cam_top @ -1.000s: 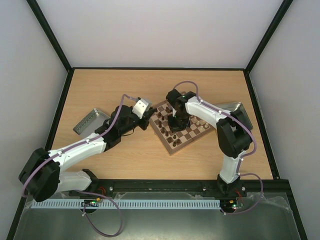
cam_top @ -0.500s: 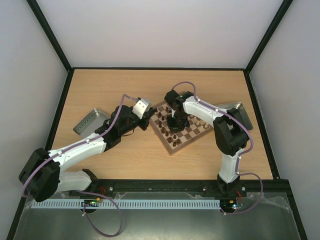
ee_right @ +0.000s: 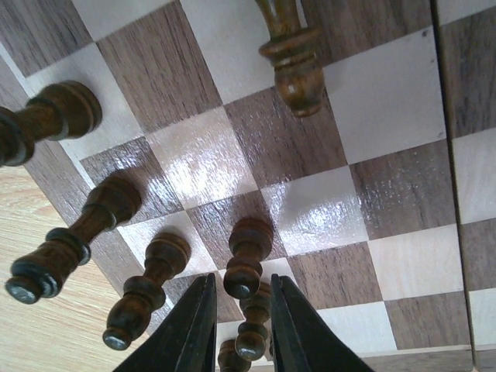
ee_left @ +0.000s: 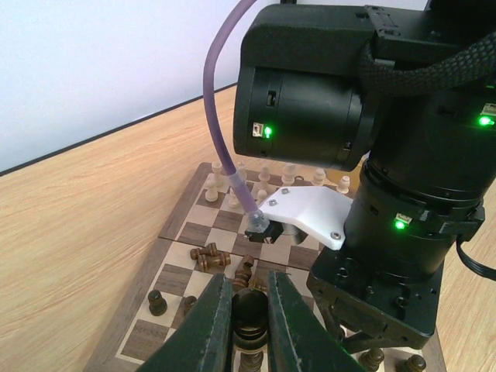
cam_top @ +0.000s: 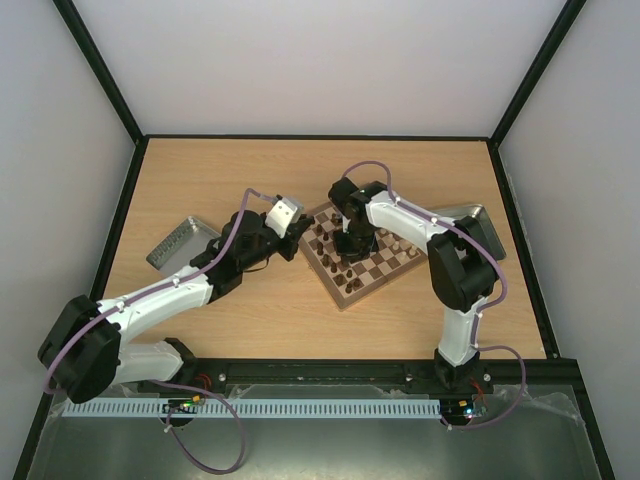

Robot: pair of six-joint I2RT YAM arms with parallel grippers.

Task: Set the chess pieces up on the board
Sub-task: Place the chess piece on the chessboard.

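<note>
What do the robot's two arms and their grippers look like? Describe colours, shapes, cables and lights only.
Both the left arm and the right arm have white tubular links joined by black cylindrical joints. A thin lilac cable loops along each. The left gripper and right gripper each have two dark, tapering fingers. Small green lights glow on the right arm's black housings.

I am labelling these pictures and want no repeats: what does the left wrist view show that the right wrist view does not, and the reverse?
Only the left wrist view: the left fingers shut on a held dark piece, the right arm's black wrist with green lights, the purple cable, cream-white pieces at the far edge of the board. Only the right wrist view: the right fingers, slightly apart, on either side of a standing dark piece, seen closely from above. Both: the board and dark brown pieces.
</note>
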